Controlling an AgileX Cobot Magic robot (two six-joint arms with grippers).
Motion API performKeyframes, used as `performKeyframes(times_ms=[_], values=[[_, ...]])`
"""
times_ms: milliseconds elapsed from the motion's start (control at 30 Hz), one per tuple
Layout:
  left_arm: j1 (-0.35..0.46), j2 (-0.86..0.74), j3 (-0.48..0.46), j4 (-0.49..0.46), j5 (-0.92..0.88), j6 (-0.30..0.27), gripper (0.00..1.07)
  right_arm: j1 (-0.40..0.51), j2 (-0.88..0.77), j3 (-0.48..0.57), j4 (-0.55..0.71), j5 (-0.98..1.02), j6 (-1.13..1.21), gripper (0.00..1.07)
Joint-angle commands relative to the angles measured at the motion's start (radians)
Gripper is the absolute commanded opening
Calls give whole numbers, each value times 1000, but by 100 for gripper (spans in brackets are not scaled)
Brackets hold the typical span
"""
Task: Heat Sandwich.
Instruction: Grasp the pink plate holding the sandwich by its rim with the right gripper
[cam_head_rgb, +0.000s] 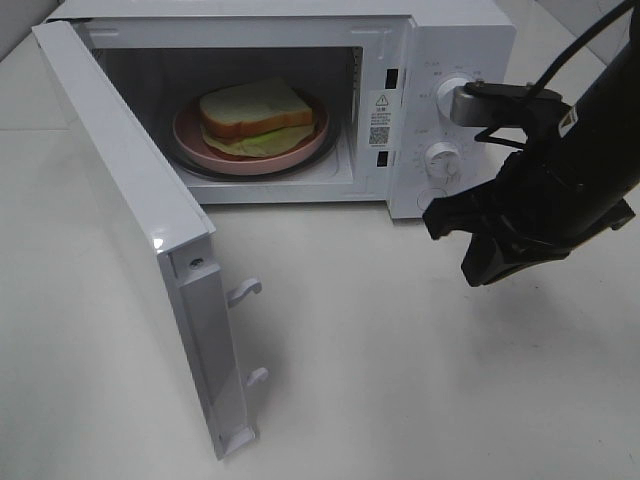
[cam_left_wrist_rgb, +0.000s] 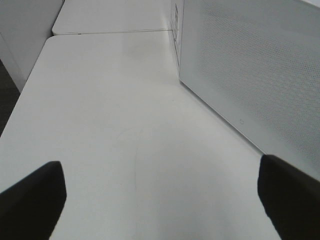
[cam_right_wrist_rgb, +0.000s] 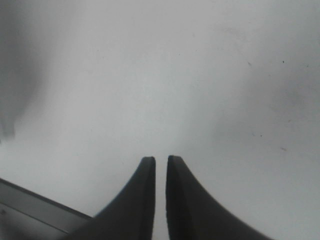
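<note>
Left gripper (cam_left_wrist_rgb: 160, 167) largely cropped

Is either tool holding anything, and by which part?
Nothing is held: the left tool stands wide open and empty; the right tool is nearly closed on nothing.

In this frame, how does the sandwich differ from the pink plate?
The sandwich is squarish, the plate round. The sandwich's bread is pale cream with green filling showing; the plate is plain pink. The sandwich is smaller and lies on the plate. Both sit inside the open microwave.
</note>
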Motion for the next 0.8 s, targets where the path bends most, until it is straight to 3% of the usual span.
performKeyframes(times_ms=[33, 433, 533, 600, 633, 700, 733, 767, 800], values=[[2, -26, 3, -3, -3, 2, 98, 1, -13, -8, -14, 46, -246, 14], [2, -26, 3, -3, -3, 2, 98, 1, -13, -8, -31, 67, -975, 18], [2, -26, 3, -3, -3, 2, 98, 2, -13, -8, -31, 66, -1040, 21], [2, -26, 3, -3, -3, 2, 98, 2, -13, -8, -42, 56, -1058, 31], [2, -26, 3, -3, -3, 2, 98, 2, -13, -8, -42, 56, -1058, 31], [2, -26, 3, -3, -3, 2, 98, 3, -13, -8, -83, 46, -1058, 43], [2, -26, 3, -3, -3, 2, 98, 3, -13, -8, -99, 42, -1058, 56], [2, -26, 3, -3, -3, 2, 98, 3, -13, -8, -99, 42, -1058, 56], [2, -26, 3, -3, -3, 2, 98, 3, -13, -8, -109, 40, -1058, 63]])
